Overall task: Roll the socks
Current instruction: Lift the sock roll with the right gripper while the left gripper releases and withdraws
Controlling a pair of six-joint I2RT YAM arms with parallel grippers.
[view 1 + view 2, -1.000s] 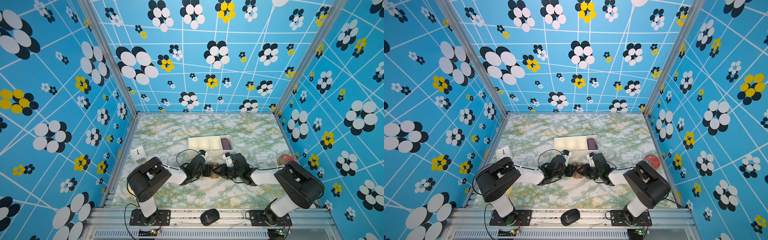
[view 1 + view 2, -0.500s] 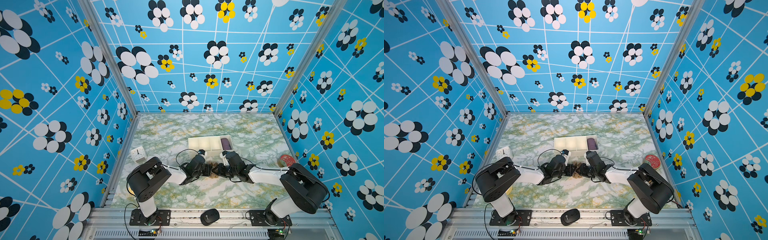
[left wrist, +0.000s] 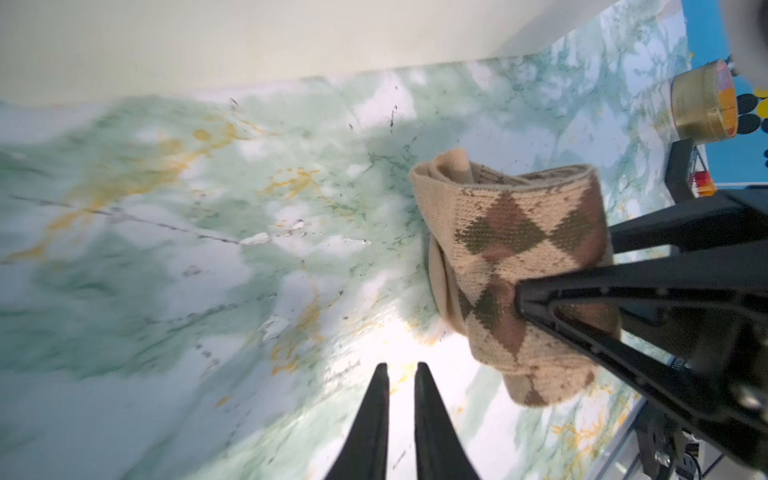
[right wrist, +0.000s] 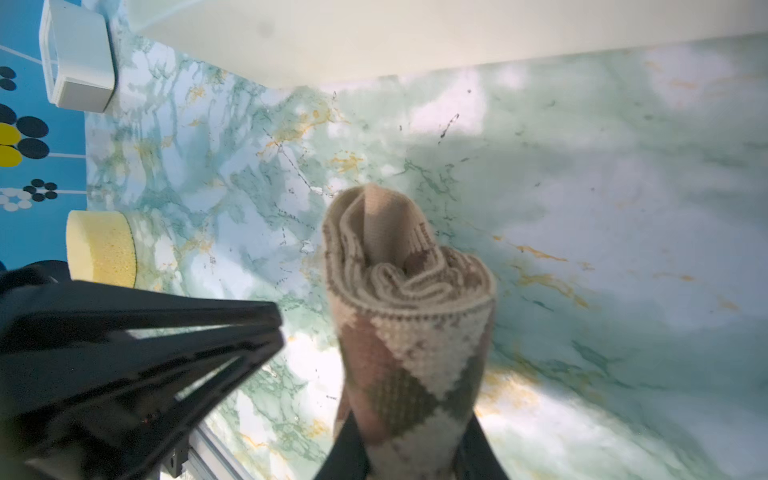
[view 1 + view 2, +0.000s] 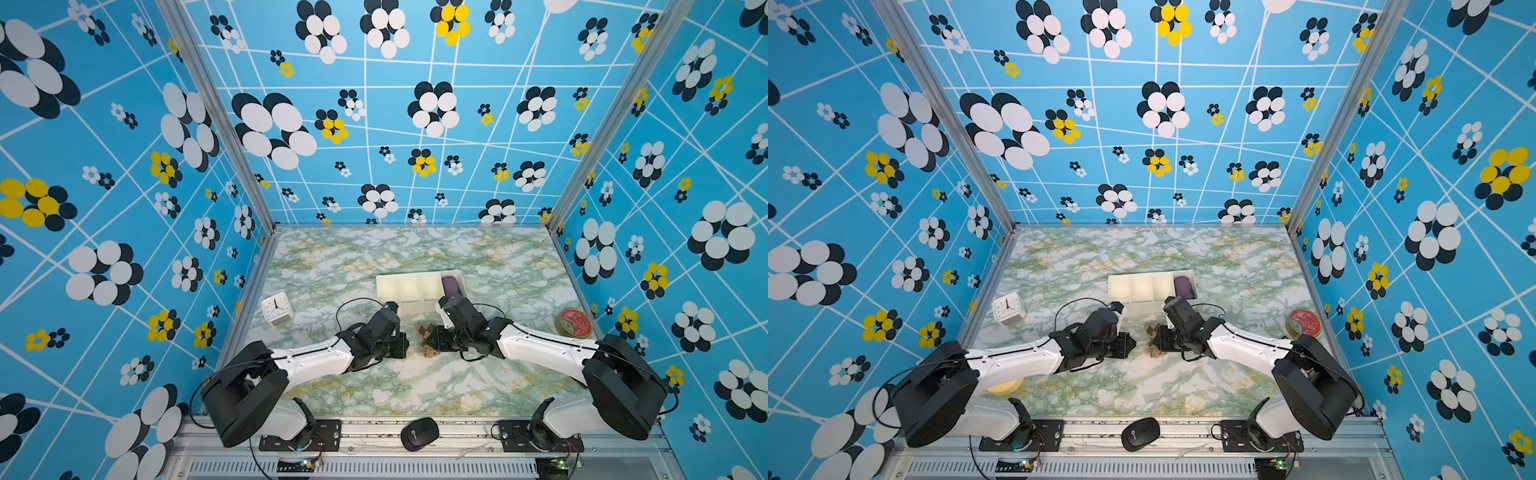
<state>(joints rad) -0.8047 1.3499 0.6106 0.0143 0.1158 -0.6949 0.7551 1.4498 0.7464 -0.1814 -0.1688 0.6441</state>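
The right gripper [image 4: 411, 453] is clamped on the socks [image 4: 409, 332], with 1 finger on each side of the near end of the roll. The socks are wound into 1 tight tan bundle with brown and olive argyle diamonds. The spiral of layers shows at the end pointing away from the wrist camera. In the left wrist view the same 2 black fingers [image 3: 582, 299] pinch the roll from its far side.

The left gripper [image 3: 401, 415] grasps nothing. Its 2 fingers stand close together with a narrow slit between them, aimed at bare tabletop just beside the roll and not touching it.

In both top views the 2 grippers face each other near the middle of the marble-patterned table [image 5: 374, 257]. The roll sits between them at the right gripper's tips, just in front of the white divided tray [image 5: 409, 286]. I cannot tell whether the roll rests on the tabletop or hangs just above it.

A purple fabric bundle [image 5: 451, 284] fills the tray's rightmost compartment. A white alarm clock [image 5: 277, 307] stands near the table's left edge, and a round tin with a red lid [image 5: 575, 323] near its right edge. A yellow round sponge [image 4: 102, 247] lies by the left arm's base. A black computer mouse [image 5: 419, 433] lies on the metal front rail.
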